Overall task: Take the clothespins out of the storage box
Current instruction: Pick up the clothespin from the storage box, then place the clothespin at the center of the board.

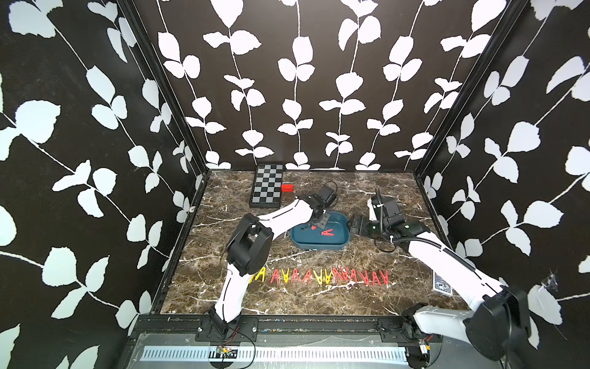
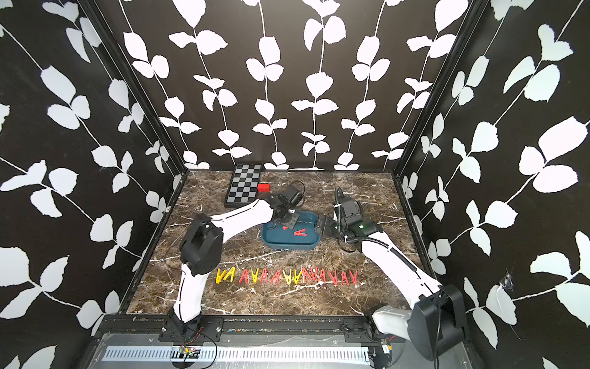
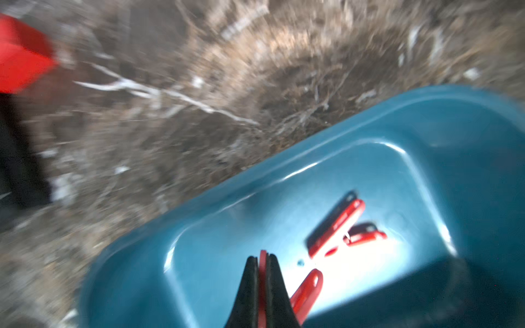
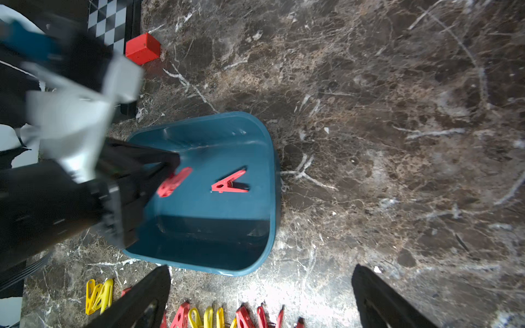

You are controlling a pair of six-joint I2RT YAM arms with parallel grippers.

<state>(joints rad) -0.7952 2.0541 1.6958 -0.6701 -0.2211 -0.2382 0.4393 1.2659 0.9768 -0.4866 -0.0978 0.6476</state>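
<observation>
The teal storage box (image 1: 319, 247) (image 2: 287, 246) sits mid-table. My left gripper (image 1: 314, 224) (image 3: 262, 257) reaches into its left part and is shut on a red clothespin (image 3: 308, 288) (image 4: 173, 181), one leg pinched between the black fingers. A second red clothespin (image 1: 328, 232) (image 2: 299, 232) (image 4: 228, 183) lies flat on the box floor to the right of it. My right gripper (image 1: 352, 225) (image 4: 261, 268) stands open and holds nothing, just outside the box's right end. Several red and yellow clothespins (image 1: 319, 276) (image 2: 287, 276) lie in a row near the front.
A black-and-grey checkered board (image 1: 266, 185) lies at the back left with a small red block (image 1: 287, 187) (image 4: 142, 48) beside it. A dark card (image 1: 442, 284) lies at the front right under my right arm. Patterned walls close in the marble table.
</observation>
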